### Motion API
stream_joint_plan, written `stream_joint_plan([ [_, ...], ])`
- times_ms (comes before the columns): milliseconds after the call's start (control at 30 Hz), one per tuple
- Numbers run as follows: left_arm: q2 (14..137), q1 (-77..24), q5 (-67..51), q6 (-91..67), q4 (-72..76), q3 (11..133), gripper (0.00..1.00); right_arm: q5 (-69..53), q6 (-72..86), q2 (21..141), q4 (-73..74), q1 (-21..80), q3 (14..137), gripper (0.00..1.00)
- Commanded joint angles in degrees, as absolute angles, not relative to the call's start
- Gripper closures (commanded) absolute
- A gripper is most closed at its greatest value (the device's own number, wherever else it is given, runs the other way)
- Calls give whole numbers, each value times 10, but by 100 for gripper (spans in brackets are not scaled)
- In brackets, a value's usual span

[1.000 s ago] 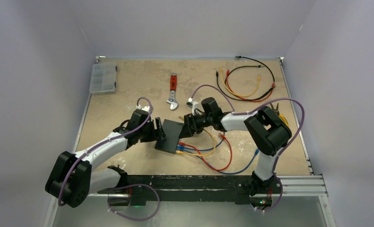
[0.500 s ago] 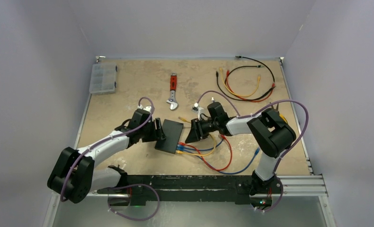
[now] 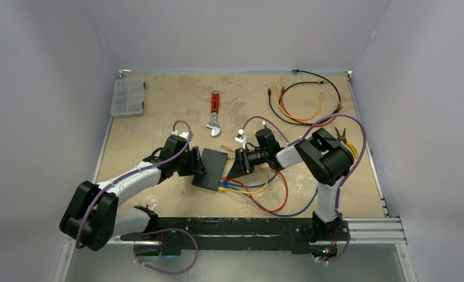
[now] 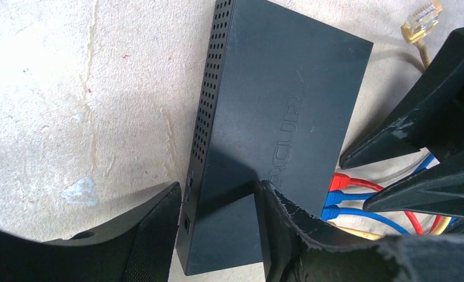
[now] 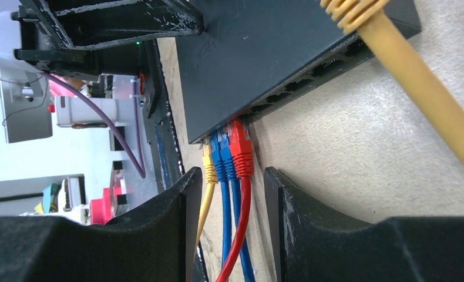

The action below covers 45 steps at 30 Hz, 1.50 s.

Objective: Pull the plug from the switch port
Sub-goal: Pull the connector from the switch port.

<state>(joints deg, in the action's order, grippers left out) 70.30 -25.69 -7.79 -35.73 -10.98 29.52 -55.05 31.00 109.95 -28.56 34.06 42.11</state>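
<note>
The black switch lies flat mid-table; it fills the left wrist view. Yellow, two blue and red plugs sit in the ports on its right long edge. In the right wrist view the red plug is the outermost of them. My left gripper is open at the switch's left corner, one finger beside its long side, the other over its top. My right gripper is open, its jaws either side of the plugged cables, just short of the plugs. A loose yellow-cabled plug lies by the switch.
A red-handled wrench lies behind the switch. A clear compartment box sits back left. A coil of spare cables lies back right, pliers right. Red, blue and yellow cable loops trail toward the front.
My right gripper has drawn back from the switch's right side and come down to the plugged cables. The loose yellow plug beside the switch is now uncovered. The left arm has stayed put.
</note>
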Motion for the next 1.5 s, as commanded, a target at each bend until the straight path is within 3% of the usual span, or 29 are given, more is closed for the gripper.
stream_joint_plan([
  [0,713,-259,-92,-348,-85,300,52,-528,310,1138,-288,341,427,53],
  [633,720,-259,-94,-347,-79,303,54,-566,370,1208,-379,348,452,60],
  [1067,719,-259,-93,-346,-82,307,55,-570,359,1227,-359,364,479,62],
  [1200,719,-259,-91,-345,-83,308,55,-575,355,1228,-361,368,471,69],
  [1333,720,-259,-90,-344,-87,311,55,-578,355,1216,-374,367,452,65],
  [1467,720,-259,-89,-343,-86,313,55,-578,360,1218,-385,368,446,67],
])
